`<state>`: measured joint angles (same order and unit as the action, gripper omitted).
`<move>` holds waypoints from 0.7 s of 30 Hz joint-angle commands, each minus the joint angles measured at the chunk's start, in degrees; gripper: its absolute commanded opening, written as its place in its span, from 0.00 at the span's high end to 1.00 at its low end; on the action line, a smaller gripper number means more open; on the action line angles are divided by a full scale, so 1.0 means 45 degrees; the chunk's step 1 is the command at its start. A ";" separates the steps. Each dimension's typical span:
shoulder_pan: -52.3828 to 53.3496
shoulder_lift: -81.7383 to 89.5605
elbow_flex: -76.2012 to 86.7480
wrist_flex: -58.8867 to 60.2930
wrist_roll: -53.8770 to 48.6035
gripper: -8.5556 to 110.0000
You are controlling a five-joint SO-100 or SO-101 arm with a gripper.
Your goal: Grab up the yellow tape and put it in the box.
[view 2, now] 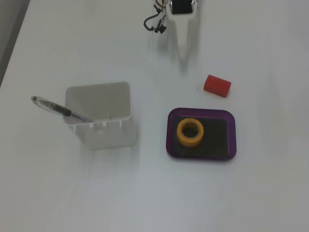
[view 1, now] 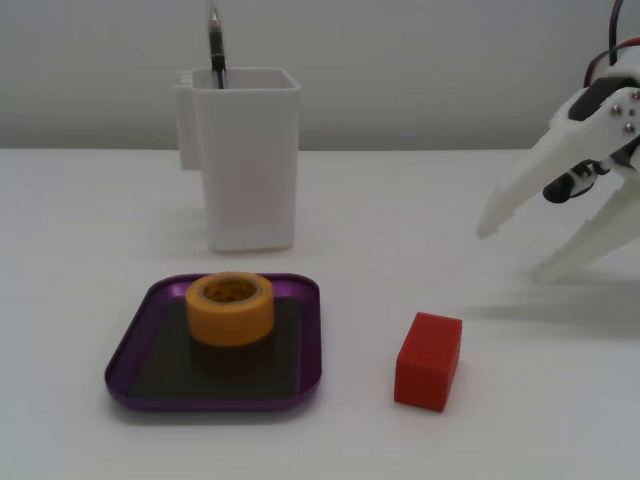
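The yellow tape (view 1: 230, 307) lies flat inside the box (view 1: 215, 400), a shallow purple-rimmed tray with a dark floor. From above, the yellow tape (view 2: 179, 133) rests on the left half of the box (view 2: 233, 137). My white gripper (view 1: 512, 251) hangs open at the far right, well away from the tray, with nothing between its fingers. In the fixed view from above, the gripper (view 2: 183, 54) reaches in from the top edge and points down the picture.
A red block (view 1: 428, 360) (view 2: 217, 85) sits on the table between the tray and the gripper. A tall white container (view 1: 248, 155) (view 2: 100, 113) with a pen (view 1: 214, 40) (view 2: 60, 109) stands behind the tray.
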<state>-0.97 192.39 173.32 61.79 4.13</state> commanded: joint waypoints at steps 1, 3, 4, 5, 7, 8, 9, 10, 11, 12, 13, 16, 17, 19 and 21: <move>0.0059 0.1328 0.0547 0.0059 -0.0684 0.86; 0.0059 0.1328 0.0781 0.0098 -0.0859 0.93; 0.0059 0.1328 0.0840 0.0098 -0.0840 0.94; 0.0059 0.1328 0.0859 0.0098 -0.0840 0.92; 0.0059 0.1328 0.0879 0.0020 -0.0840 0.93; 0.0059 0.1328 0.0918 -0.0039 -0.0840 0.93; 0.0059 0.1328 0.0918 -0.0039 -0.0840 0.93; 0.0039 0.1328 0.0937 -0.0039 -0.0840 0.93; 0.0039 0.1328 0.0937 -0.0039 -0.0840 0.93; 0.0039 0.1328 0.0937 -0.0039 -0.0840 0.93; 0.0039 0.1328 0.0937 -0.0039 -0.0840 0.93; 0.0039 0.1328 0.0937 -0.0039 -0.0937 0.93; 0.0020 0.1328 0.0879 -0.0039 -0.0937 0.93; 0.0020 0.1328 0.0879 -0.0039 -0.0937 0.93; 0.0020 0.1328 0.0879 -0.0039 -0.0937 0.93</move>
<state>-0.97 192.39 176.92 61.96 0.18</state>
